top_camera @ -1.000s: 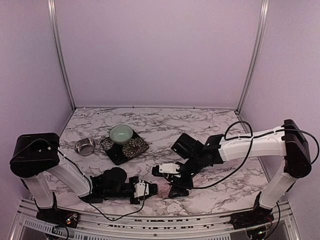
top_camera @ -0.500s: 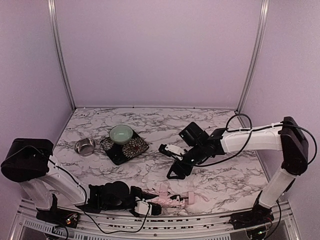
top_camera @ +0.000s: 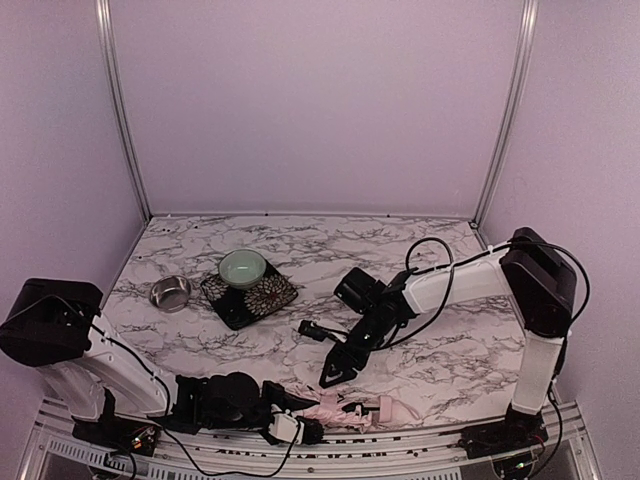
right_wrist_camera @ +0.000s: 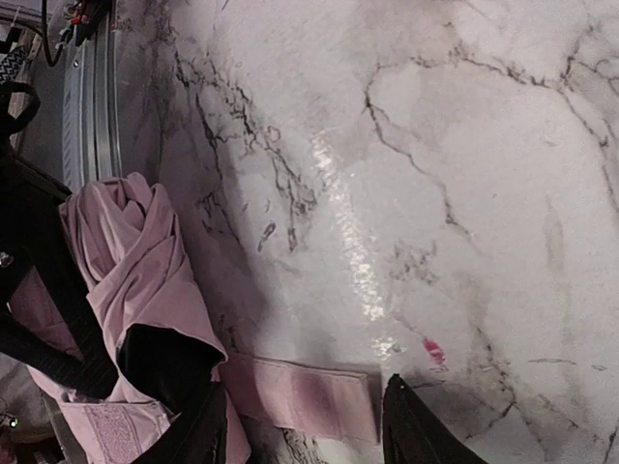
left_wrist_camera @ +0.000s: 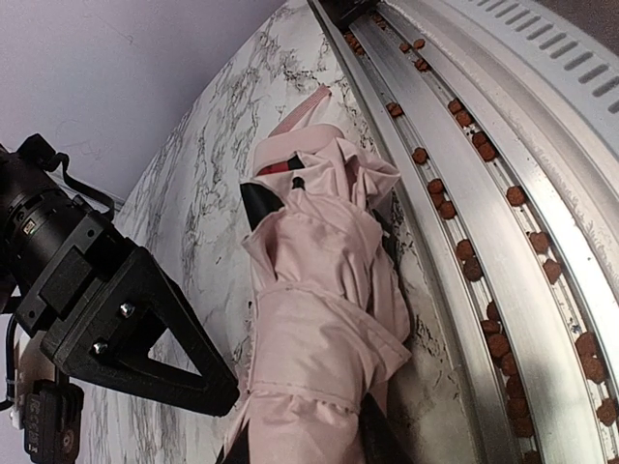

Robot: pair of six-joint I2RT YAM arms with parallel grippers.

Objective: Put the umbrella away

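**Gripping the umbrella [top_camera: 340, 408] at the near edge of the table [top_camera: 450, 350]**

At far left a steel bowl [top_camera: 171, 292] sits on the table. Just right of it, a green bowl [top_camera: 243, 266] rests on a floral mat [top_camera: 252, 295]. Nearer the front, the left gripper [top_camera: 298, 428] lies low along the edge, its jaws nearly closed on one end of the folded pink umbrella. The umbrella lies flat on the table and stretches to the right, beside the metal rail [left_wrist_camera: 464, 193]. Just behind it, the right gripper [top_camera: 335, 372] points down at the table, its jaws partly open and holding nothing. I cannot tell whether it touches the fabric.
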